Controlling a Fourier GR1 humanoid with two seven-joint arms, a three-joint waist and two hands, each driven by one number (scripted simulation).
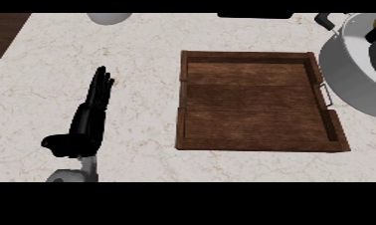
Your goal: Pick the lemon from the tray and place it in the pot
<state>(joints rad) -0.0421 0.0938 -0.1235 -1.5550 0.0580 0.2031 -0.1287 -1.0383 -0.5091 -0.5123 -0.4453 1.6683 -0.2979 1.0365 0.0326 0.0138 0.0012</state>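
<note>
A dark wooden tray lies in the middle of the marble counter, and nothing shows inside it. A grey metal pot with a black handle stands at the right edge, partly cut off by the view. A sliver of the lemon can be seen at the right edge, over the pot. My left hand rests open on the left, fingers straight and pointing away, well clear of the tray. My right hand shows only in part, at the pot.
A pale round object sits at the far edge, upper left. A dark flat object lies at the far edge behind the tray. The counter's dark wooden edge shows at the upper left corner.
</note>
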